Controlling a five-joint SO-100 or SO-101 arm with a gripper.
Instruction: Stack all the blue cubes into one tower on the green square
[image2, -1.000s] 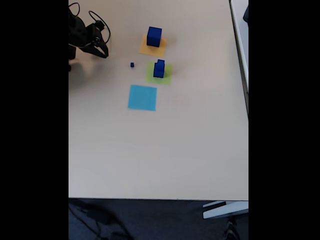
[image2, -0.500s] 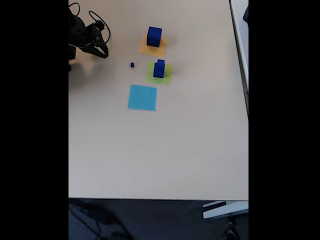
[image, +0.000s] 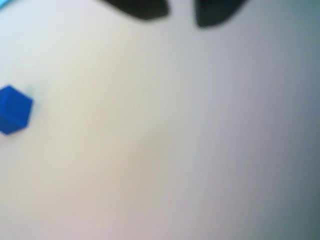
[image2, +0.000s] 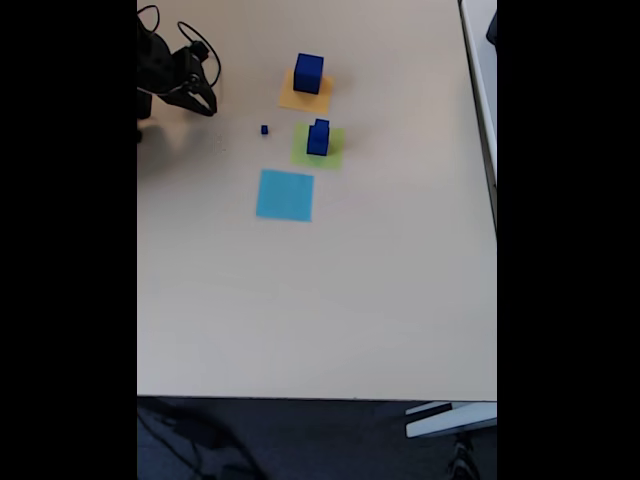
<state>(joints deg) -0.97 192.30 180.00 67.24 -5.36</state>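
On the green square (image2: 318, 146) two blue cubes (image2: 318, 137) stood stacked, the biggest cube (image2: 308, 73) and tiny cube (image2: 264, 129) waited elsewhere, and the gripper (image2: 203, 97) hung open, holding nothing.

Table (image2: 330, 300): pale beige top, smooth and matte, evenly lit, with a straight front edge low in the fixed view. Floor (image2: 320, 440): dark grey-blue carpet below that edge. Second surface (image2: 482, 50): light-coloured, at the upper right, apart from the table by a narrow dark gap. Furniture foot (image2: 450, 420): pale grey, on the carpet at lower right. Wrist view: blurred, the same pale tabletop (image: 175, 150).
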